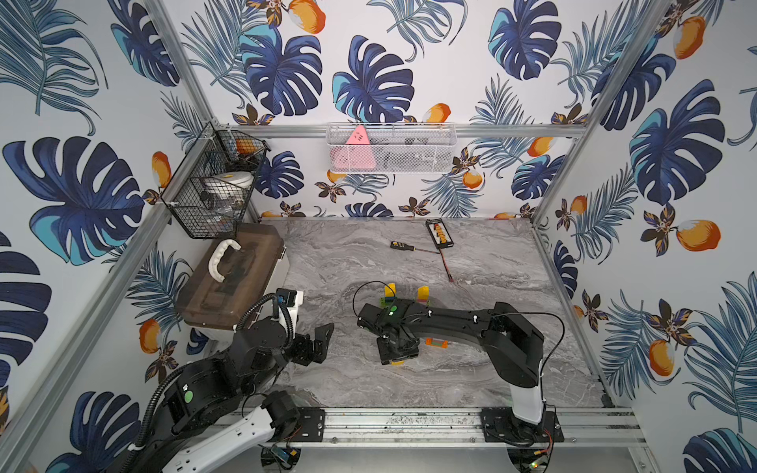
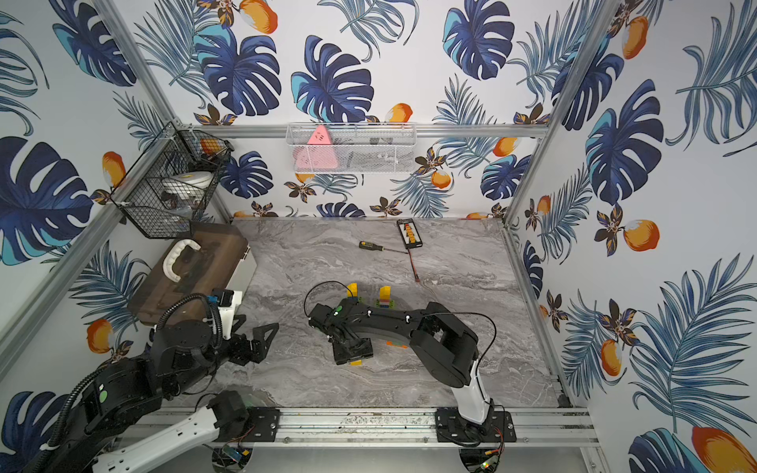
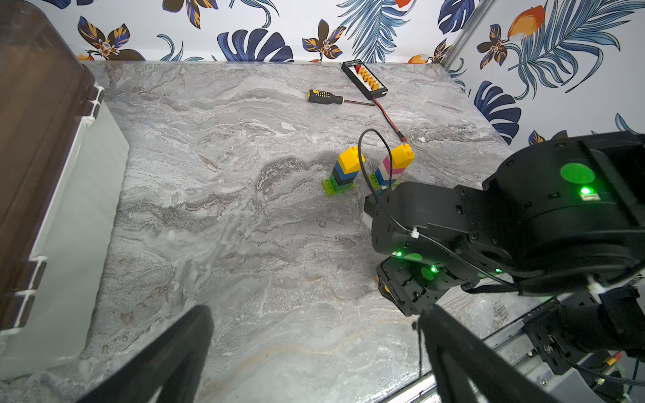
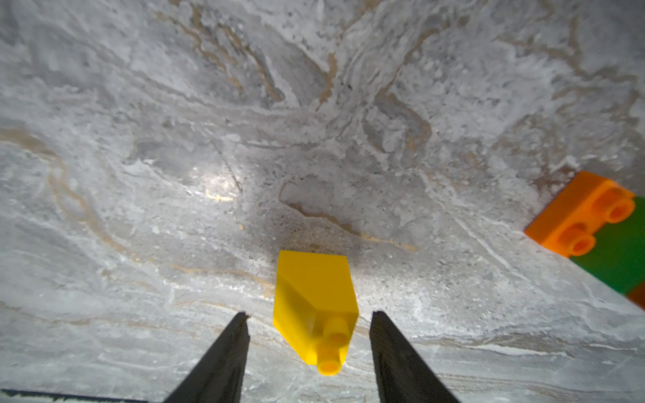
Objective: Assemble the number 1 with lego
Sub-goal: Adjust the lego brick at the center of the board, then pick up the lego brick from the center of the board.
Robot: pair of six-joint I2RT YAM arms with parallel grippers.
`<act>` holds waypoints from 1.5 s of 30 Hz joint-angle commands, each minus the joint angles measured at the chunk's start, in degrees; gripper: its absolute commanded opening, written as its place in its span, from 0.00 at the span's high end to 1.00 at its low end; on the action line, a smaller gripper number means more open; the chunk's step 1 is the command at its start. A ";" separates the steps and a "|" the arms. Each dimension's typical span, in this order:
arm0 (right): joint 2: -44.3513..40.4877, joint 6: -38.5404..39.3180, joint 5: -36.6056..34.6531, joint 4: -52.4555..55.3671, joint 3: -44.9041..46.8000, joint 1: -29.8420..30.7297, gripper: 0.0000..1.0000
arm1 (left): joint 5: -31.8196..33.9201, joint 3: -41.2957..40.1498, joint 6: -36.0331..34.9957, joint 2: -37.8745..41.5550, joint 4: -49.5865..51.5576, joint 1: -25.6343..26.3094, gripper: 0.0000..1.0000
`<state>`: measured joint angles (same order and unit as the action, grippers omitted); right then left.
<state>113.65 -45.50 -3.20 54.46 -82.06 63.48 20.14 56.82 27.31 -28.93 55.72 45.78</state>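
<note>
Lego (image 3: 343, 171) on grey marbled tabletop (image 3: 227, 226)

Marble tabletop (image 1: 348, 254), brown-lidded box (image 1: 264, 245), screwdriver (image 1: 399, 245) near black connector board (image 1: 439, 233), black wire basket (image 1: 192, 217), white mesh basket (image 1: 430, 159).

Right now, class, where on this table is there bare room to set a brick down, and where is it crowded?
Bare marble lies between the brown box and the two brick towers, nearer than the screwdriver; also along the front rail. Crowded: around the right fingers, with the yellow brick between them and the orange-green stack beside.
</note>
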 commanded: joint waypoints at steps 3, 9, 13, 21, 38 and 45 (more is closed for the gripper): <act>0.51 -2.93 -1.97 1.24 0.04 0.03 0.47 | 1.00 0.11 0.13 0.34 -0.86 -0.06 0.01; 0.56 -5.60 -0.10 -0.40 0.89 0.02 0.52 | 0.86 0.05 0.02 0.28 -0.97 -0.07 0.01; 0.85 -6.32 -0.17 -0.40 1.04 0.00 0.53 | 0.87 0.05 0.02 0.63 -0.92 -0.03 0.01; 1.67 -6.45 -0.09 -0.49 0.35 -0.03 0.57 | 0.85 0.05 0.07 0.54 -0.97 -0.07 0.01; -1.29 -7.15 -1.07 0.98 0.54 -0.09 0.85 | 0.82 0.05 -0.01 0.37 -0.97 0.00 0.01; -13.84 -8.11 -3.27 6.48 4.03 -3.21 0.86 | -0.46 -0.04 -0.45 0.19 -1.46 -0.07 0.01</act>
<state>103.50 -52.49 -4.64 56.18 -79.11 61.60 20.05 56.82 27.31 -28.60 55.70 45.78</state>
